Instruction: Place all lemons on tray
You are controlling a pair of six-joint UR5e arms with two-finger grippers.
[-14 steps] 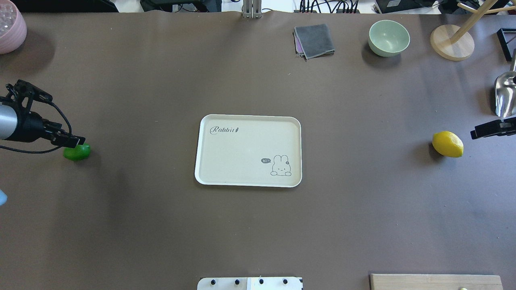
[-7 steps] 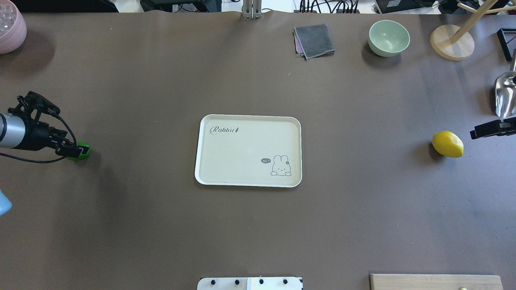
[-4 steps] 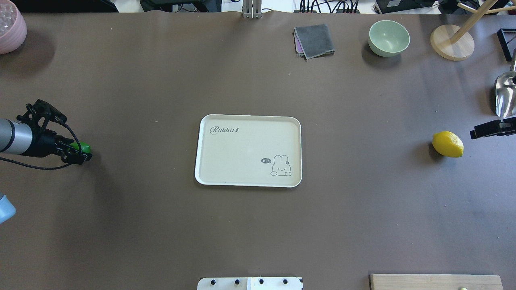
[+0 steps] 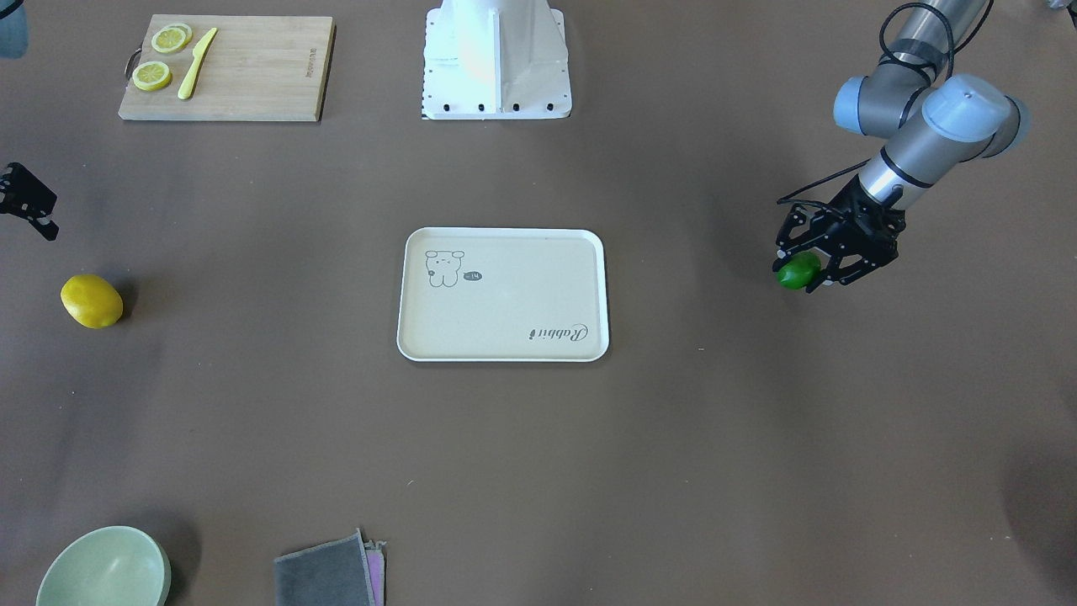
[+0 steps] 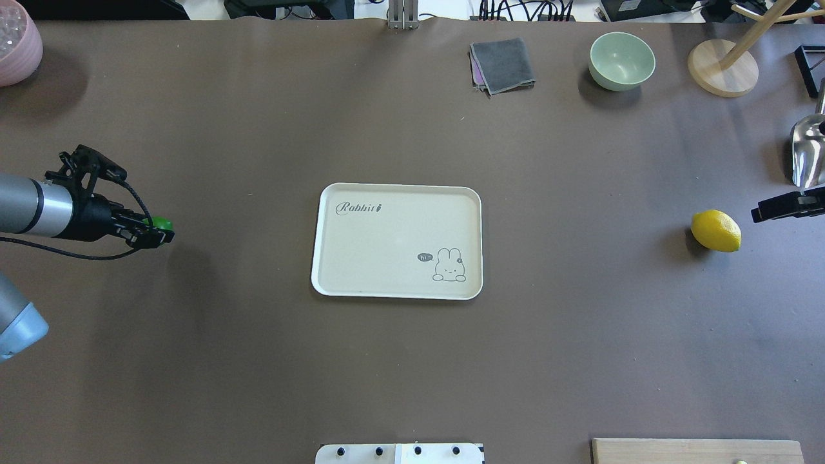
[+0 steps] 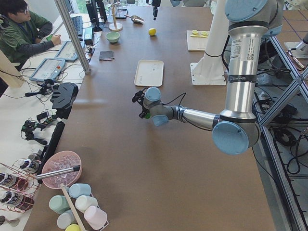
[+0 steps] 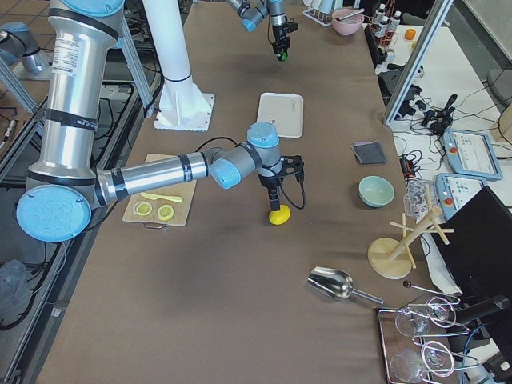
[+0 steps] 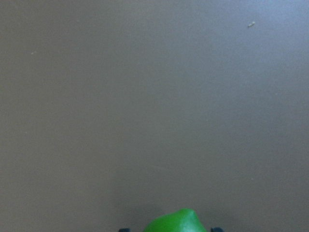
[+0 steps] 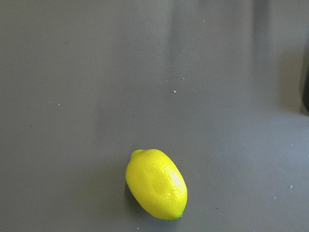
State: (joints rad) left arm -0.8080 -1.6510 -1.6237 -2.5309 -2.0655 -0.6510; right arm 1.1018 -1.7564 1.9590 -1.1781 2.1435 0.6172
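Note:
The cream tray (image 5: 387, 235) lies mid-table with nothing on it; it also shows in the front view (image 4: 505, 295). My left gripper (image 5: 156, 233) is shut on the green lemon (image 5: 160, 223) and holds it above the table, well left of the tray. The front view (image 4: 798, 271) and the left wrist view (image 8: 176, 223) show the fruit between the fingers. The yellow lemon (image 5: 715, 231) lies on the table far right of the tray. My right gripper (image 5: 758, 214) hangs just beside and above it, looks open and holds nothing. The right wrist view shows the yellow lemon (image 9: 157, 183).
A wooden cutting board (image 4: 252, 71) with lemon slices and a yellow knife lies near the robot's right side. At the far edge are a green bowl (image 5: 621, 61), a grey cloth (image 5: 503, 64), a wooden stand (image 5: 722, 67), a metal scoop (image 5: 809, 151) and a pink bowl (image 5: 16, 45).
My left gripper came down over the green lemon, took hold of it, and has carried it up and to the right toward the tray. The right arm and yellow lemon have not moved.

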